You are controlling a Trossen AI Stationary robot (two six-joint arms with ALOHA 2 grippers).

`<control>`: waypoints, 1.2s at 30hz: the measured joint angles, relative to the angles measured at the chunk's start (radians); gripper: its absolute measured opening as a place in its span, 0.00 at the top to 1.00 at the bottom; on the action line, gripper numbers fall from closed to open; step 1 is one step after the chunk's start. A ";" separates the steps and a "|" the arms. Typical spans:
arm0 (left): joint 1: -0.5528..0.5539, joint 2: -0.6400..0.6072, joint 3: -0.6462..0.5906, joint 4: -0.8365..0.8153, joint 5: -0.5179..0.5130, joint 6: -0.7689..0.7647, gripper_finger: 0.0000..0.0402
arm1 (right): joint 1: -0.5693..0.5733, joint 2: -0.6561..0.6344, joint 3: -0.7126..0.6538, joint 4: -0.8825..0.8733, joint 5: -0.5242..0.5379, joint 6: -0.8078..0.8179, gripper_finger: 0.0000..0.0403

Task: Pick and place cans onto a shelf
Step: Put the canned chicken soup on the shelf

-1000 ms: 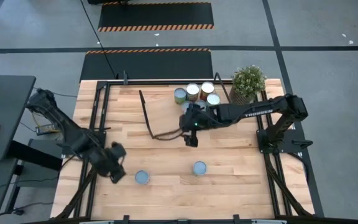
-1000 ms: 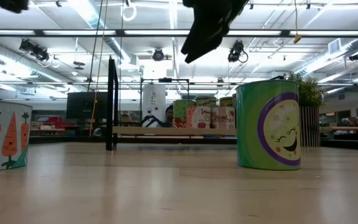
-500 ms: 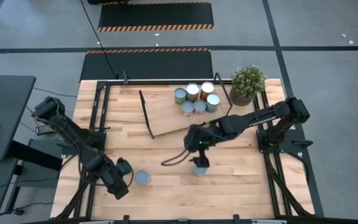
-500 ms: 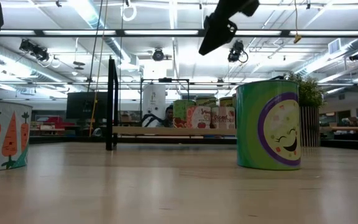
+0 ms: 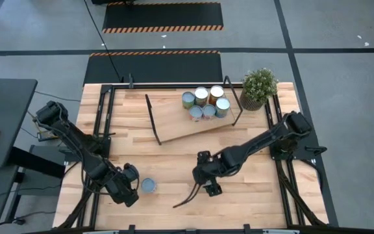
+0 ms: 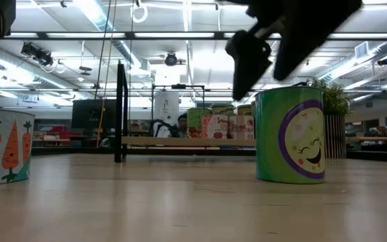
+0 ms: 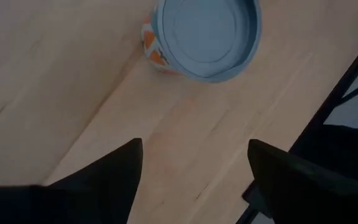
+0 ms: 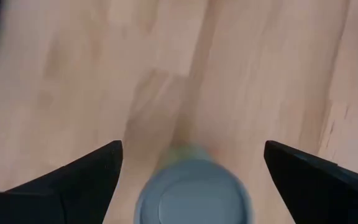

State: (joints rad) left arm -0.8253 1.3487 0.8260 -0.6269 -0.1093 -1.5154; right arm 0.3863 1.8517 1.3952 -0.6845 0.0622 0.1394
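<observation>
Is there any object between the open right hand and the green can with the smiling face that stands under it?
Nothing visible stands between them. The right hand hangs open directly above the green can with the pale blue-grey lid, one dark finger on each side, with only bare light-wood tabletop around the can.

Dark claw (image 6: pixel 269 57) spread just above the green smiley-face can (image 6: pixel 290 135).

The right arm stretches low across the worktop, its claw (image 5: pixel 208 181) pointing down, fingers spread wide; the left claw (image 5: pixel 130 185) likewise gapes downward.
</observation>
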 joint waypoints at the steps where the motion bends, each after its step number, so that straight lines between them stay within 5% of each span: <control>1: 0.000 0.000 0.000 0.000 0.000 0.000 0.26 | 0.005 0.012 0.000 -0.008 0.017 0.000 0.01; 12: 0.003 0.000 0.000 0.011 -0.014 -0.002 0.26 | 0.017 0.074 -0.032 -0.159 0.048 0.058 0.03; 22: 0.004 0.000 0.000 0.024 -0.045 -0.002 0.26 | -0.019 0.055 -0.040 -0.112 0.038 0.053 0.23; 36: 0.004 0.000 0.000 0.062 -0.052 -0.001 0.26 | -0.337 -0.036 0.179 -0.118 0.033 -0.157 0.26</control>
State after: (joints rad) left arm -0.8211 1.3491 0.8257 -0.5651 -0.1612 -1.5166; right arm 0.0498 1.8156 1.5747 -0.8025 0.0955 -0.0173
